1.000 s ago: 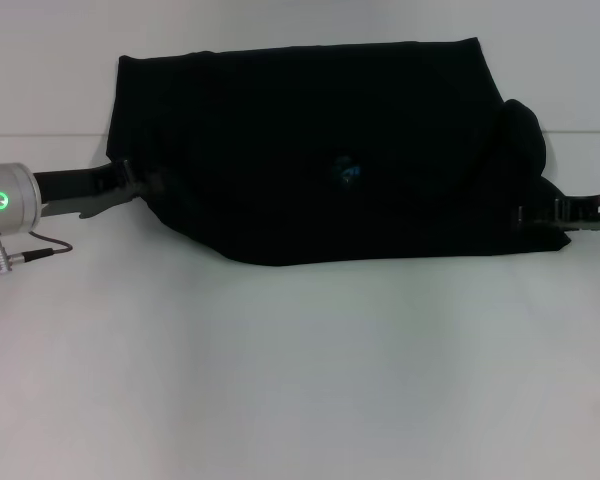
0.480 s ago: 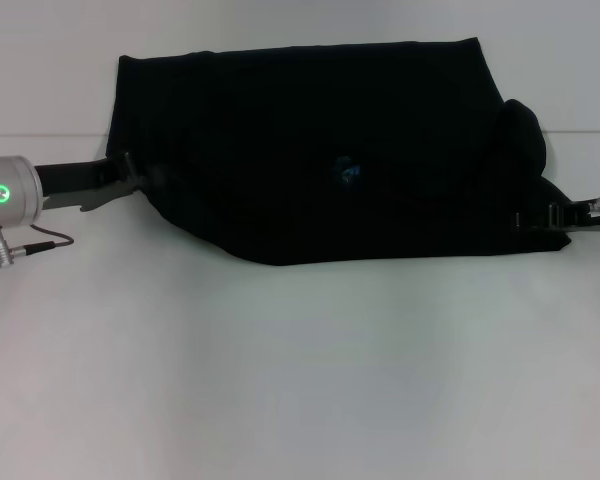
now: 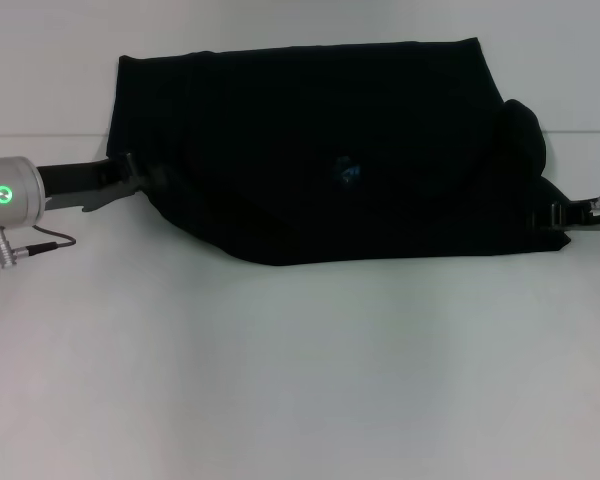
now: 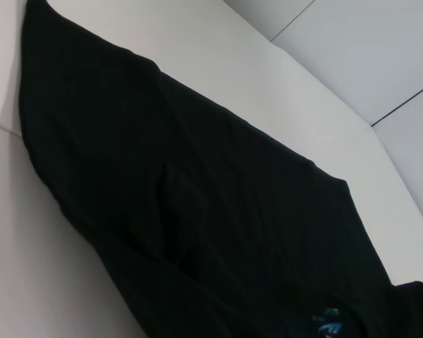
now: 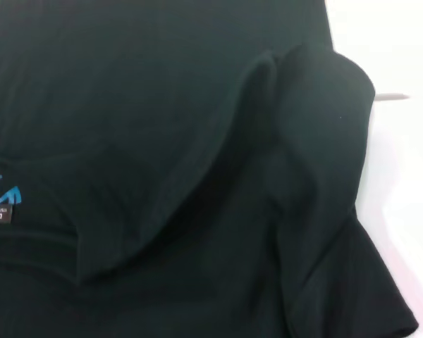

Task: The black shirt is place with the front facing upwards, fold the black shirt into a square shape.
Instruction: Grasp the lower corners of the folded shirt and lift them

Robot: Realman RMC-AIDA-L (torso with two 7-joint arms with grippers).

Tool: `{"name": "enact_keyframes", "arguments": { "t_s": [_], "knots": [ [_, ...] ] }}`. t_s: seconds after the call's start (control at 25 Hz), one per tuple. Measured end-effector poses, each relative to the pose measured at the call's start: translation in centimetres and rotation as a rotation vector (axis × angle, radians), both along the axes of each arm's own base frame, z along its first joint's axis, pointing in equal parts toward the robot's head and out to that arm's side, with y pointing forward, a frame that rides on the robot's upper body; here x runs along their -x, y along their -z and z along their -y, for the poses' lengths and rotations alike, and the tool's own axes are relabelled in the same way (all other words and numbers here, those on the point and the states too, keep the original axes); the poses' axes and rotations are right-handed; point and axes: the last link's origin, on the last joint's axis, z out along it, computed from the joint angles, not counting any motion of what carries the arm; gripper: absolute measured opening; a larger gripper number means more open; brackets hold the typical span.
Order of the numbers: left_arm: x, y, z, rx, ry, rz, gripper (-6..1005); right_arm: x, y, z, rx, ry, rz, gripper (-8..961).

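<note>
Right gripper [image 3: 545,215] is closing at the right edge of the black shirt [image 3: 320,150]; I cannot tell its grip.

Black shirt folded across the far tabletop, a gripper at each end.

The black shirt [image 3: 320,150] lies on the white tabletop [image 3: 300,380]. The left gripper [image 3: 130,180] meets its left edge, the right gripper [image 3: 555,215] its near right corner.

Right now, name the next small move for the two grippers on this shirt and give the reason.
Probably close the right gripper on the shirt's corner, keeping the left one's hold. The black shirt already lies folded on the white table, blue neck label showing; the left gripper and right gripper sit at its side edges, the left one seemingly still holding cloth up. The bulged right sleeve may then need tucking.
</note>
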Motion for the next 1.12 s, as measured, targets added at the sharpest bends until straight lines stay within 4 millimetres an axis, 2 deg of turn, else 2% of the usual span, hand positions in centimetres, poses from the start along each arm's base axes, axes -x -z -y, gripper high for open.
{"name": "enact_keyframes", "arguments": {
  "t_s": [0.44,0.56,0.76,1.12],
  "knots": [
    [-0.1,-0.2,0.0,-0.002,0.008,0.000,-1,-0.3,0.0,0.3,0.010,0.006,0.005,335],
    [-0.2,-0.4,0.2,0.015,0.022,0.004,-1,-0.2,-0.9,0.5,0.021,0.011,-0.028,95],
    [0.0,-1.4,1.0,0.070,0.049,0.016,0,0.1,-2.9,1.3,0.042,0.007,-0.081,36],
    [0.4,-3.4,3.9,0.255,0.089,0.032,0,-0.1,-5.9,4.5,0.171,0.061,-0.181,36]
  ]
}}
